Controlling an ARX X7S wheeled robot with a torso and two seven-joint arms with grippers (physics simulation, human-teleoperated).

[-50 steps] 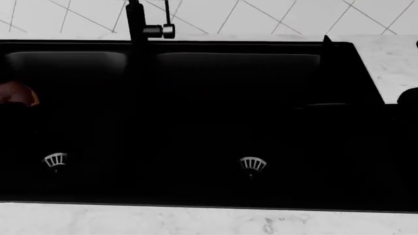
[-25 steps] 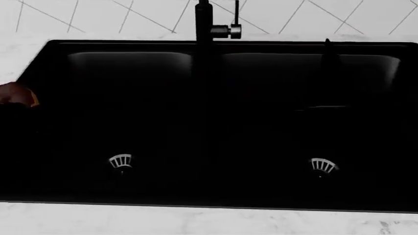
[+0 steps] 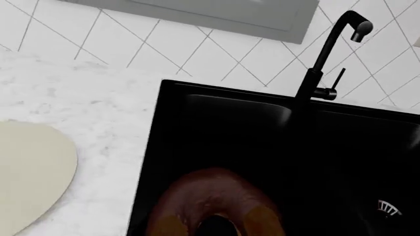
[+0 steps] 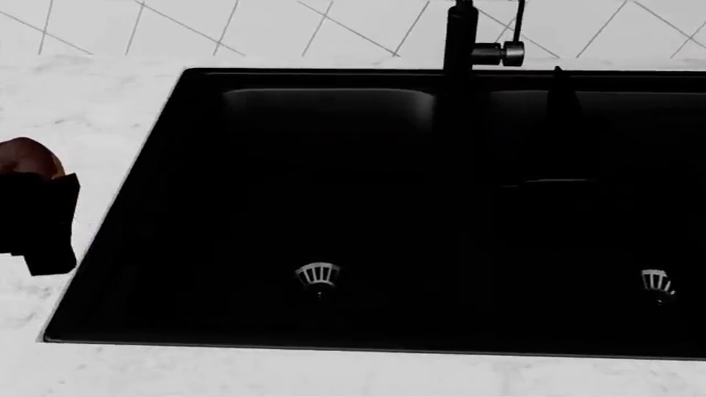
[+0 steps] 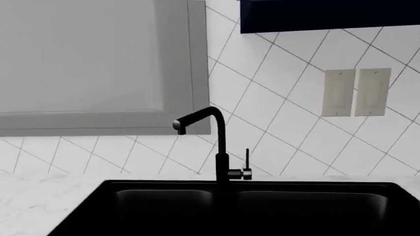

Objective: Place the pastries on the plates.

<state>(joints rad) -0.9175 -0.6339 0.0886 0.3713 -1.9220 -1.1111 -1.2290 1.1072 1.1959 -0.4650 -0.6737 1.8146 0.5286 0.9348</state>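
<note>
A chocolate-glazed donut (image 3: 213, 206) with tan patches fills the near part of the left wrist view, held over the left edge of the black sink. In the head view the donut (image 4: 26, 157) shows at the far left, just above my left gripper (image 4: 39, 194), which is shut on it. A cream plate (image 3: 29, 169) lies on the marble counter, left of the sink and apart from the donut. My right gripper (image 4: 557, 95) is only a dark shape against the sink's right basin, so its jaws cannot be made out.
A black double sink (image 4: 144, 190) with two drain strainers (image 4: 317, 275) takes up most of the head view. Behind it stand a black faucet (image 4: 461, 37) and a tiled wall. White marble counter (image 4: 66, 99) lies to the sink's left and front.
The head view has shifted left: sink and faucet slid right in it, and the counter left of the sink came into sight. My left gripper keeps its hold on the donut.
</note>
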